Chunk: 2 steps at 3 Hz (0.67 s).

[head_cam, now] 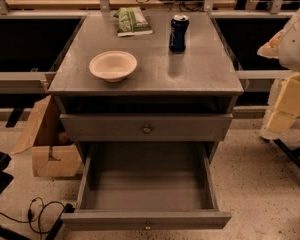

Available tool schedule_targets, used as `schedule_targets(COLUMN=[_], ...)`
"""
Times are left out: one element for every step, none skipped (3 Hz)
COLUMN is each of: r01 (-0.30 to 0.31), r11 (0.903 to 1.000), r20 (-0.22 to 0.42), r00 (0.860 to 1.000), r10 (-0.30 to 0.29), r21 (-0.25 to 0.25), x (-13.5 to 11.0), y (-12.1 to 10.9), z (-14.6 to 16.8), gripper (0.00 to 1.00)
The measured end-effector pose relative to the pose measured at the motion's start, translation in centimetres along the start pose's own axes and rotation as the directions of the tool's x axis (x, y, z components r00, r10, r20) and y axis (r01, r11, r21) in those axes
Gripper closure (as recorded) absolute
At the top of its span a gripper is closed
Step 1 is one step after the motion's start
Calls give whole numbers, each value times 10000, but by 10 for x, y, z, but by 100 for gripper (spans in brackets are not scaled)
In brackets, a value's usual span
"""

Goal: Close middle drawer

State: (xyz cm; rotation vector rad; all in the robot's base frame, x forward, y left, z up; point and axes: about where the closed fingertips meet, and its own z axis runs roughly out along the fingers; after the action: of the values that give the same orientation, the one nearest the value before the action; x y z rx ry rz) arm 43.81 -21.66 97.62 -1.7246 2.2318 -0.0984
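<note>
- Grey cabinet (205, 69) is filling the frame's centre.
- Middle drawer (190, 219) is sitting pulled far out, lower centre.
- Gripper (285, 111) is hovering at the right edge, apart from the drawer; it is open.
- Bowl (113, 65) and can (178, 33) are resting on top.

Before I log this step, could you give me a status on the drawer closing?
Gripper at right edge, off to the side of the cabinet. Middle drawer pulled far out. Nothing seen blocking it.
</note>
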Motion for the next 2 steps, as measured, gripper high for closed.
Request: schedule_targets(r01=[0,-7], r11=[10000,9999], r20=[0,-231], r00=[10000,9997], r10=[0,10], r21=[1,131], x=[0,1], y=[0,2], z=[0,3], gripper=[0,0])
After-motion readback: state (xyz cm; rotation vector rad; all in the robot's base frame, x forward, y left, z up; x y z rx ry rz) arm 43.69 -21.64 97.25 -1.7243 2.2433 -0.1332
